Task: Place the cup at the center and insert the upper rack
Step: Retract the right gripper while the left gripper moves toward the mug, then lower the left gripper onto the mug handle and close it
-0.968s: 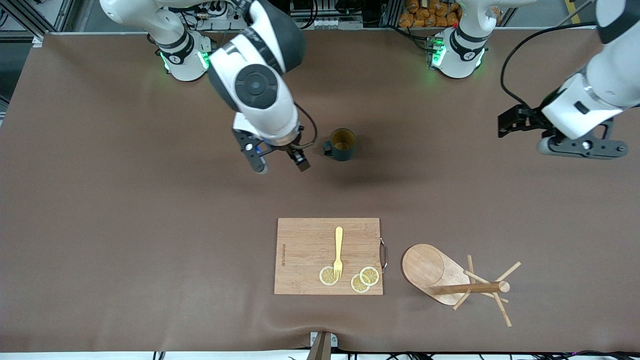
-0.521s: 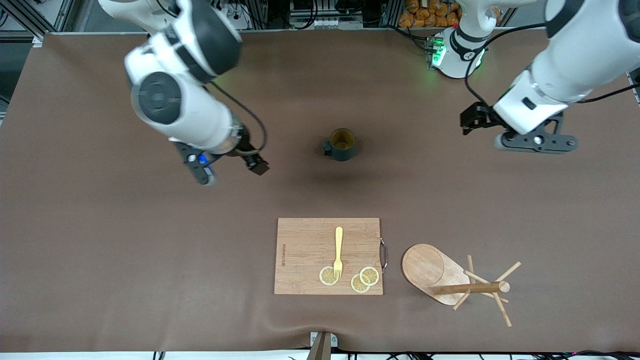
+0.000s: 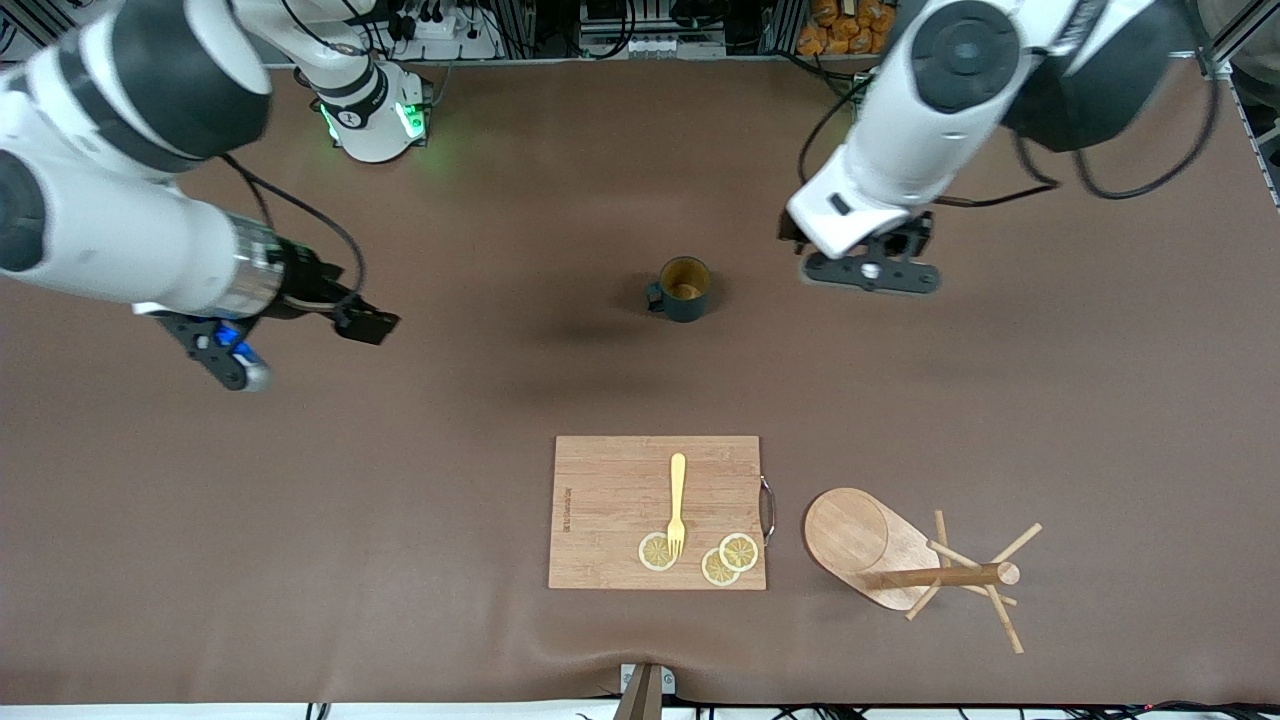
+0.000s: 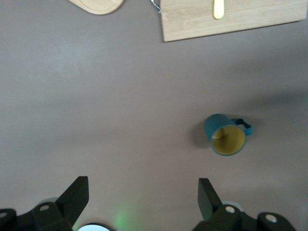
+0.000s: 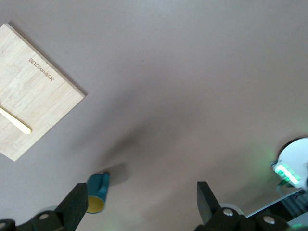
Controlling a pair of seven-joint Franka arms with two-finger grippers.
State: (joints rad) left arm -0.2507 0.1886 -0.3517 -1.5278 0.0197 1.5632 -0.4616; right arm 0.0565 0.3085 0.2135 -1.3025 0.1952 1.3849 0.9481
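Note:
The dark teal cup [image 3: 684, 288] stands upright at the middle of the brown table, its handle toward the right arm's end. It also shows in the left wrist view [image 4: 226, 135] and the right wrist view [image 5: 96, 191]. The wooden upper rack [image 3: 905, 560] lies on its side near the front edge, beside the cutting board, with its oval base, post and pegs showing. My left gripper [image 3: 870, 272] is open and empty over bare table beside the cup; in its own view it [image 4: 142, 192] is wide open. My right gripper [image 3: 303, 348] is open and empty over bare table toward the right arm's end [image 5: 143, 199].
A rectangular wooden cutting board [image 3: 610, 490] lies nearer the front camera than the cup. It carries a yellow fork [image 3: 677, 500] and three lemon slices [image 3: 658, 551]. The board also shows in both wrist views [image 4: 192, 24] [image 5: 43, 96].
My right gripper has swung away from the cup toward the right arm's end of the table. My left gripper has moved in toward the cup. The cup and rack have not moved.

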